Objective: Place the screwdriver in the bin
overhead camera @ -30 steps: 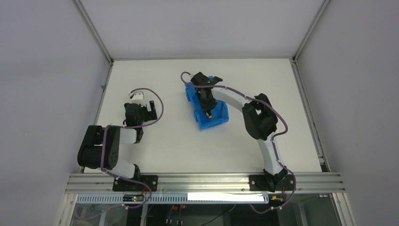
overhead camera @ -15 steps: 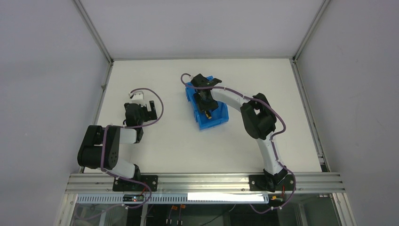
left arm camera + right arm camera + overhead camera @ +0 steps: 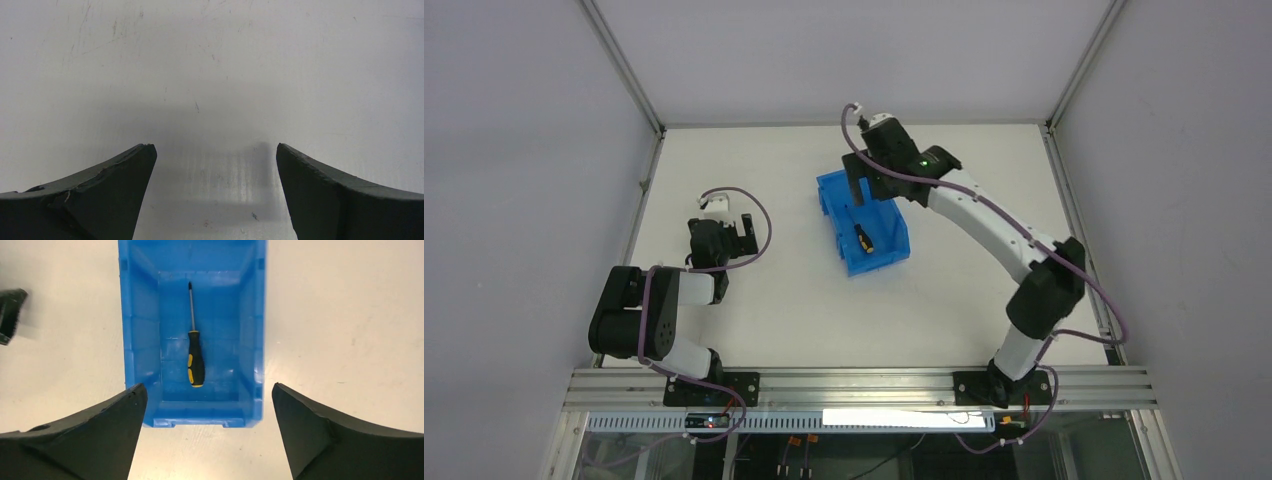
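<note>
Right jaws gape empty over one end of the bin (image 3: 250,340), the screwdriver (image 3: 195,357) lying loose along its floor. Left jaws stand open over the scuffed white bench (image 3: 210,60). Plain grey walls (image 3: 524,150) surround. A dark shape (image 3: 10,312), cut off, defies naming.

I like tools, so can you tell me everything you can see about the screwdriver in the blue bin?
The screwdriver is small, with a thin dark shaft and a black handle with yellow stripes and a yellow end. It lies flat on the floor of the blue bin, along its length, near the middle, clear of the walls. Nothing holds it; only the bin floor touches it.
</note>
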Controlling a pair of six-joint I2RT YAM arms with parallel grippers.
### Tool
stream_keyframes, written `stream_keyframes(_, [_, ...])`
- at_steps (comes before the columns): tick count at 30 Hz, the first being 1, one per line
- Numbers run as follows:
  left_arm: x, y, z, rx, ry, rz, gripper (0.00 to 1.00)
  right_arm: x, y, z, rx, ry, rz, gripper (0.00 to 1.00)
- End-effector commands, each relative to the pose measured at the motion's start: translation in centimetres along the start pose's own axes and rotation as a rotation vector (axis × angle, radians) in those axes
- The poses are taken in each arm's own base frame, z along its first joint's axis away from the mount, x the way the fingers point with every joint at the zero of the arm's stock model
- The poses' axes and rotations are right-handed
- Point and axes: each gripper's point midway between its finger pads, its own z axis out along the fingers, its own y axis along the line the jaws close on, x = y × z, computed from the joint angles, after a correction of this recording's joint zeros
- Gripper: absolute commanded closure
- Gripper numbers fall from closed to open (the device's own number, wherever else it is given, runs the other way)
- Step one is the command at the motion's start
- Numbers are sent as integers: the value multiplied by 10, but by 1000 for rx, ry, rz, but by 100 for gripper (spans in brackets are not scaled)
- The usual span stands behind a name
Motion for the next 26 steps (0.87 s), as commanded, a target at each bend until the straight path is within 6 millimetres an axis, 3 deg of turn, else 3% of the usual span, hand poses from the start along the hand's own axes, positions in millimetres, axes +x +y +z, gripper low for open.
stream_keyframes(1, [-20, -2, 5, 16, -62, -12, 0, -22, -51, -41, 94, -186, 62, 1])
stream_keyframes(6, [-20, -2, 5, 16, -60, -12, 0, 3, -114, -40, 143, -299, 205, 1])
stream_keyframes(10, [-20, -2, 5, 15, -60, -12, 0, 40, -166, -34, 250, -429, 295, 1])
stream_keyframes(12, [-20, -2, 5, 16, -61, -11, 0, 56, -184, -31, 287, -482, 328, 1])
stream_keyframes(17, [-20, -2, 5, 15, -61, -11, 0, 91, -220, -29, 450, -607, 458, 1])
stream_keyframes(21, [-20, -2, 5, 16, -60, -11, 0, 120, -237, -25, 574, -592, 498, 1])
stream_keyframes(26, [-20, -2, 5, 16, -60, -12, 0, 121, -234, -25, 549, -621, 478, 2])
